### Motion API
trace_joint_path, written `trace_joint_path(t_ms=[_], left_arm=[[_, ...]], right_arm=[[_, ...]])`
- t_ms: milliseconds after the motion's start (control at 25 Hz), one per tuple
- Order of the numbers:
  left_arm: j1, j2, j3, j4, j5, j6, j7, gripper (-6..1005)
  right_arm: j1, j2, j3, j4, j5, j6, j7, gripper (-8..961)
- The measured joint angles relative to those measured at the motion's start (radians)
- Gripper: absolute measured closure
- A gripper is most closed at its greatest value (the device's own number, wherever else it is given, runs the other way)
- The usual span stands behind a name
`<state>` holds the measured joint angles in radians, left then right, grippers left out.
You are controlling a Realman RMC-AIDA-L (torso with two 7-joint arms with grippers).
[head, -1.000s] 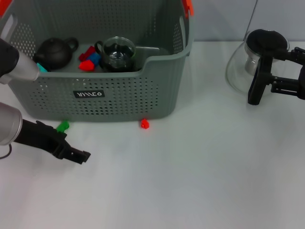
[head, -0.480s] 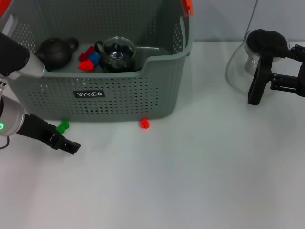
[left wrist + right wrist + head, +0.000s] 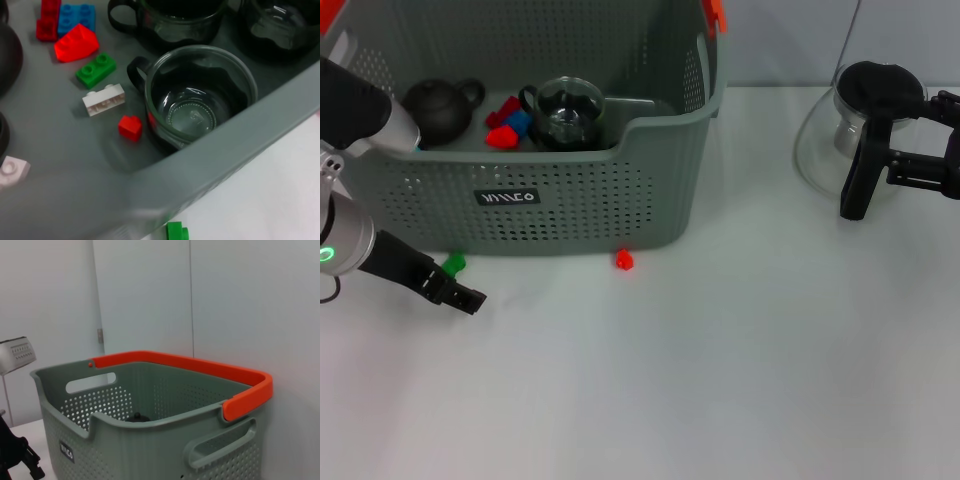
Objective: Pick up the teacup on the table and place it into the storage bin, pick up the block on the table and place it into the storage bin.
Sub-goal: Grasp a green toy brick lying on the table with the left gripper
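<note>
Storage bin (image 3: 570,200): grey perforated basket with a small black label on its front wall and an orange-red handle, standing on the white worktop (image 3: 720,380); taken here as the landmark. Inside the bin: one dark round teapot (image 3: 440,108) toward the robot's left end; one clear glass teacup (image 3: 568,112) with a dark handle against the front wall, near the notch in the rim; a cluster of red and blue blocks (image 3: 506,122) between teapot and teacup. The left wrist view adds more glassware behind that teacup, plus a green block (image 3: 96,70), a white block (image 3: 104,99) and a small red piece (image 3: 130,127) on the bin floor beside it. Outside the bin: one green block (image 3: 452,264) on the worktop just before the front wall, below and left of the label; one small red block (image 3: 624,260) on the worktop just before the front wall, toward its right corner. Left claw (image 3: 460,296): low over the worktop in front of the bin's left front corner, just beside the green block, holding nothing; whether its fingers are parted cannot be told. Right claw (image 3: 935,165): well to the right of the bin, next to a glass carafe (image 3: 840,130) with a black lid and handle; its fingers are parted.
</note>
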<state>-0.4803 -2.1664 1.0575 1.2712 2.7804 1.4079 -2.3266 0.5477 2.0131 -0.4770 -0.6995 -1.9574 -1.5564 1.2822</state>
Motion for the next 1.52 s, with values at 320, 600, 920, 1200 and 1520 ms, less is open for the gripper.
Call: trace_joint_path(t_ms=[320, 600, 920, 1200, 1520], left_arm=[[-0.004, -0.001, -0.002, -0.001, 0.007, -0.007, -0.023, 67], [-0.008, -0.002, 0.004, -0.03, 0.02, -0.028, -0.045, 68], [-0.02, 0.0, 0.003, -0.053, 0.025, -0.046, -0.054, 69], [-0.029, -0.003, 0.011, -0.068, 0.049, -0.066, -0.07, 69], [-0.047, -0.002, 0.012, -0.096, 0.05, -0.073, -0.076, 70]], right_arm=[[0.0, 0.001, 0.0, 0.0, -0.001, -0.001, 0.001, 38], [-0.001, 0.003, 0.0, 0.0, -0.002, -0.005, -0.002, 39], [-0.005, 0.002, 0.0, 0.0, -0.002, -0.007, -0.003, 39], [-0.007, 0.003, 0.0, 0.0, -0.002, -0.007, -0.005, 39], [-0.008, 0.004, 0.0, 0.0, -0.002, -0.007, -0.006, 39]])
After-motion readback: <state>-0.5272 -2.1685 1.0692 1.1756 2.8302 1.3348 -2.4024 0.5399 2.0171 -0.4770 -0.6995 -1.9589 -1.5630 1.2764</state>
